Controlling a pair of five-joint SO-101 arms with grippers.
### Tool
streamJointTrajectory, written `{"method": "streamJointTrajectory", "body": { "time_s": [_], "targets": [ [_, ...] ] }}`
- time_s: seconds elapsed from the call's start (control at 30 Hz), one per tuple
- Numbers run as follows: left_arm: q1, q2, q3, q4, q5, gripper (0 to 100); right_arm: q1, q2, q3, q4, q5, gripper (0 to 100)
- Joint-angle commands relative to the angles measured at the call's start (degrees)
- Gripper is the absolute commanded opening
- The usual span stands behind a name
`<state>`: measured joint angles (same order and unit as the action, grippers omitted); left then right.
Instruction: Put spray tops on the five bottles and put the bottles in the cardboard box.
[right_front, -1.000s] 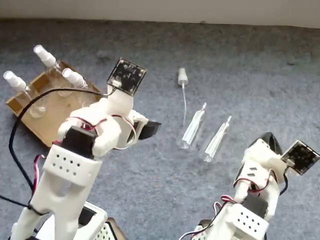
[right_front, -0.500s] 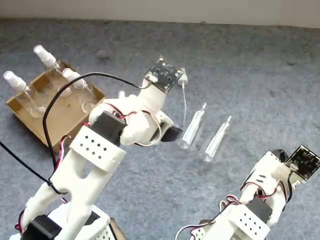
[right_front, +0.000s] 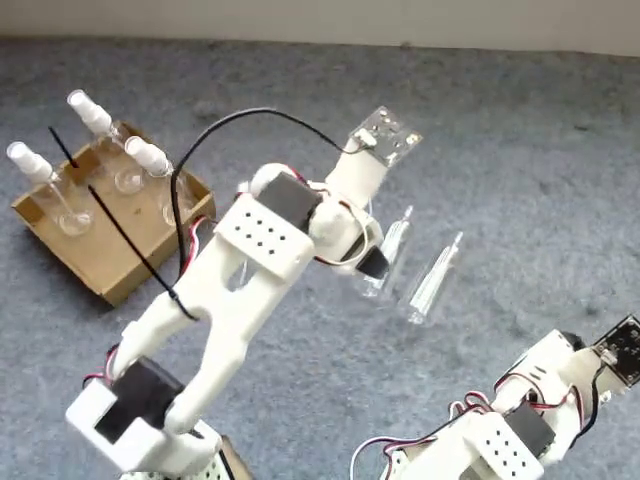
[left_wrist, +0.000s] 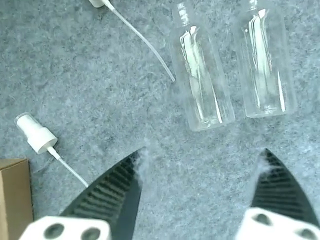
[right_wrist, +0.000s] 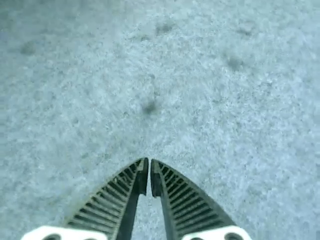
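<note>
Three bottles (right_front: 149, 157) stand in the cardboard box (right_front: 72, 260) at the far left; well to its right, two bottles (right_front: 433, 279) lie side by side.

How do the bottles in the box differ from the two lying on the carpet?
The boxed bottles stand in the cardboard box with white spray tops on. The loose bottles lie on their sides on the carpet, necks bare. All are clear and look alike in shape.

Three clear bottles (right_front: 150, 160) with white spray tops (right_front: 90, 110) stand in the brown cardboard box (right_front: 100, 240), far left. Two open bottles (left_wrist: 202, 75) lie side by side in the middle. Two loose tops (left_wrist: 37, 137) with thin tubes lie near them.
</note>
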<state>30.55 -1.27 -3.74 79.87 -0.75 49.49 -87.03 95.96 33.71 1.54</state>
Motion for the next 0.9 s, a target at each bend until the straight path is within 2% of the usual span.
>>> {"method": "streamJointTrajectory", "body": {
  "time_s": [0.0, 0.13, 0.5, 0.87],
  "targets": [
    [0.7, 4.7, -10.9, 1.2, 0.0, 29, 0.7, 0.1, 7.1, 1.8, 0.9, 0.9],
    [0.8, 8.7, -17.7, 4.7, 0.0, 29, 1.2, 0.1, 7.1, 2.2, 0.9, 0.9],
    [2.3, 24.9, -31.2, 5.6, -0.3, 30, 1.3, 0.1, 7.1, 6.1, 0.9, 0.9],
    [3.6, 44.2, -51.1, 5.2, -0.2, 30, 1.3, 0.1, 7.1, 6.1, 0.9, 0.9]
  ]
}}
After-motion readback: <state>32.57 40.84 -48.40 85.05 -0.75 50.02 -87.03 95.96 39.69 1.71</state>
